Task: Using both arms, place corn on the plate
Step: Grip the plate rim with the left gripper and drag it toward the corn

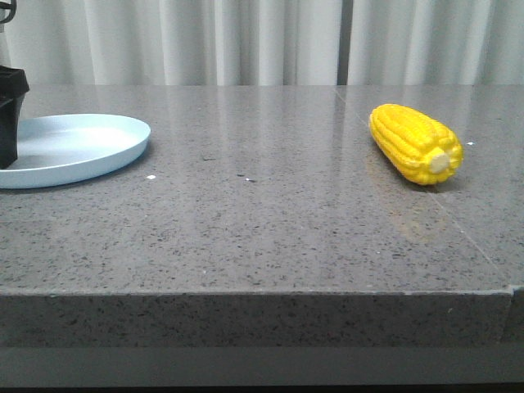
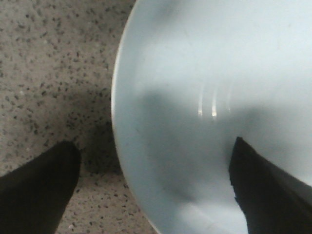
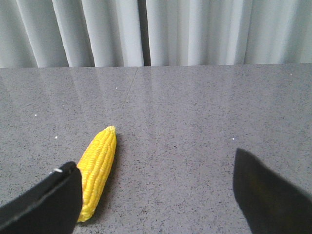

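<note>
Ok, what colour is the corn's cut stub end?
Pale cream, against the bright yellow plastic-looking corn cob; the front view shows it best.

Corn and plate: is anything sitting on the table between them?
No. In the front view, only bare speckled grey table lies between the plate on the left and the corn on the right.

Corn point(image 1: 416, 143): we note glossy yellow kernels in neat rows, plastic-looking, with a paler matt stub at one end.

Plate point(image 1: 82, 147): we record a smooth, plain, pale blue-white surface with a soft sheen; it looks like plastic or glazed ware, which one we cannot tell.

Desk point(image 1: 262, 221): we list polished grey speckled stone, reflective enough to mirror the corn faintly.

Fingers point(image 2: 39, 190): we see matt black, smooth, likely plastic.

Curtain point(image 1: 246, 41): we log pale pleated cloth, matt.
</note>
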Motion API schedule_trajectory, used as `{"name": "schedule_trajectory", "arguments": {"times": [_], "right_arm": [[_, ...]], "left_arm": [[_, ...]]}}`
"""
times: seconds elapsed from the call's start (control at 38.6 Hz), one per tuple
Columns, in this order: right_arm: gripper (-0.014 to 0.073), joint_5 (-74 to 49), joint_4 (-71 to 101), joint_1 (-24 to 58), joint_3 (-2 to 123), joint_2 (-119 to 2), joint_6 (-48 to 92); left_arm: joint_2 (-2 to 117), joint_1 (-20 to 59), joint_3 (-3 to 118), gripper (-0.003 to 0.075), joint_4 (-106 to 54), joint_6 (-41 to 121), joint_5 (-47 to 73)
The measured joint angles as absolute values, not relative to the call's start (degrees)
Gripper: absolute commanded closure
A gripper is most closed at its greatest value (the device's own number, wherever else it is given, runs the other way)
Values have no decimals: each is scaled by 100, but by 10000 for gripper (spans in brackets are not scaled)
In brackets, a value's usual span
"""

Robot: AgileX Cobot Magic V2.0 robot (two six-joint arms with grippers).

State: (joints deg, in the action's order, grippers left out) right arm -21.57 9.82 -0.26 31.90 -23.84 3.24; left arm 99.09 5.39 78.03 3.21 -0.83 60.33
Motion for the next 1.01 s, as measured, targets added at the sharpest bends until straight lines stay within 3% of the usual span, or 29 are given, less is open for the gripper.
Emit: {"name": "schedule_trajectory", "arguments": {"times": [0.1,0.39,0.52,1.01], "right_arm": [[-54,-2157,982,-26,3190,-2384,324],[-54,-2157,982,-26,3190,-2384,324],[-54,-2160,982,-26,3190,-2384,324],[-54,-2160,982,-26,3190,-2384,324]], "left_arm": [[9921,539,7805,252,257,-83,6033],[9942,539,7815,624,236,-92,5986],[9942,539,7815,735,268,-117,5949],[9505,565,8341,741,-497,-152,6066]]}}
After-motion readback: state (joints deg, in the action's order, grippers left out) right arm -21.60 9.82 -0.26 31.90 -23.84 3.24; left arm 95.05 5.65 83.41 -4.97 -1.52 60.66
